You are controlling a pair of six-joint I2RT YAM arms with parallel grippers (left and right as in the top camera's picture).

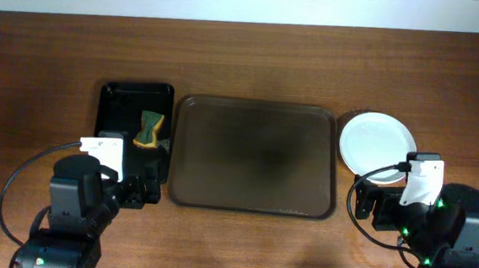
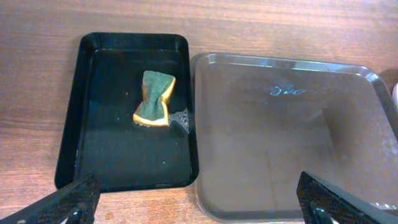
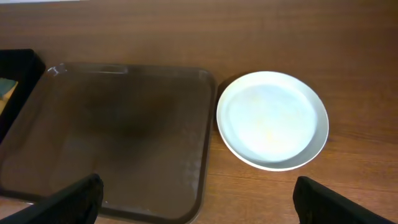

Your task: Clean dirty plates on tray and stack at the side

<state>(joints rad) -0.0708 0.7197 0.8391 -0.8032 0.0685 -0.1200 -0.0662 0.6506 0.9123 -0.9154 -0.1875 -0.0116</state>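
Tabletop [image 1: 245, 58], tray [image 1: 255, 156] rim just beside stacked plates [image 1: 377, 144]

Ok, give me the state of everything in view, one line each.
brown tray: flat on the table, no plates on it.
white plates: on the table right of the tray, top one free of streaks.
black tray: holds the sponge.
sponge: lying pinched in the middle, green side up.
left gripper: open, holding nothing.
right gripper: open, holding nothing.

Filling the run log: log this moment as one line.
brown tray: empty; plate stack: table, right of tray; sponge: in black tray; left hand: open; right hand: open
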